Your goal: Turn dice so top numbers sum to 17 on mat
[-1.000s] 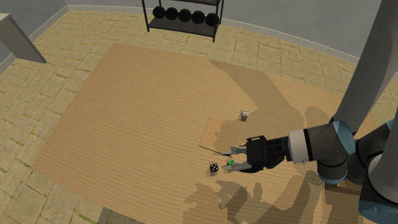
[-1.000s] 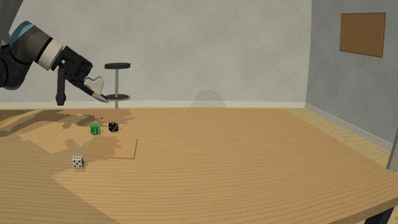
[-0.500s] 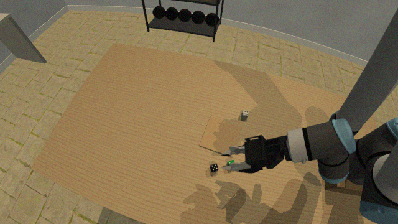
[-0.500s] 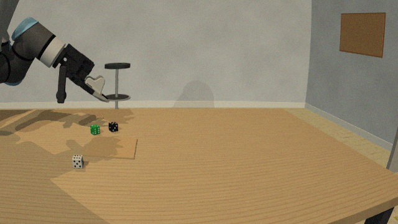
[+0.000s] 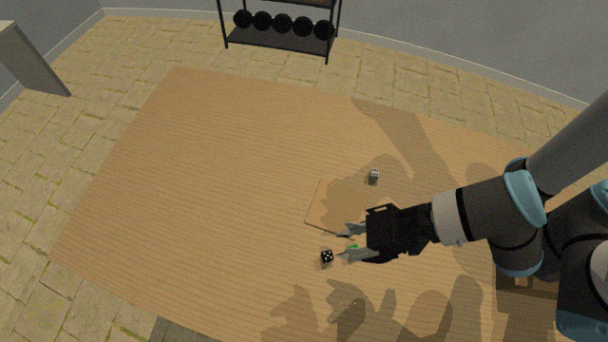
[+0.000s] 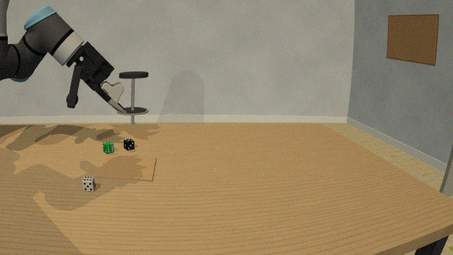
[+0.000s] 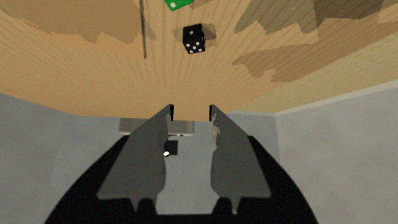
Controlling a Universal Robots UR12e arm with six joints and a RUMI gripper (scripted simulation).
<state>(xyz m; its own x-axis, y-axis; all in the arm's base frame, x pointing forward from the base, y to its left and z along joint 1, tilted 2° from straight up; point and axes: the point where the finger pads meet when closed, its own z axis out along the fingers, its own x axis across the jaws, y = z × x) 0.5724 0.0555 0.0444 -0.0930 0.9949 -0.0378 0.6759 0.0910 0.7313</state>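
A green die [image 5: 352, 246] lies on the wooden table beside a black die [image 5: 327, 256], both just off the near edge of the thin tan mat [image 5: 342, 204]. A white die [image 5: 374, 176] sits at the mat's far edge; I cannot tell whether it is on the mat. In the exterior view the green die [image 6: 108, 147], black die [image 6: 129, 144] and white die [image 6: 88, 184] all lie flat around the mat [image 6: 124, 168]. My gripper [image 5: 344, 244] hangs well above the green die [image 7: 179, 4], fingers apart with nothing between them. The black die [image 7: 194, 38] shows ahead of them.
A black rack with several dark balls [image 5: 282, 24] stands on the tiled floor beyond the table. A stool [image 6: 133, 93] stands behind the gripper by the wall. The arm's shadows fall over the mat and the table's near edge.
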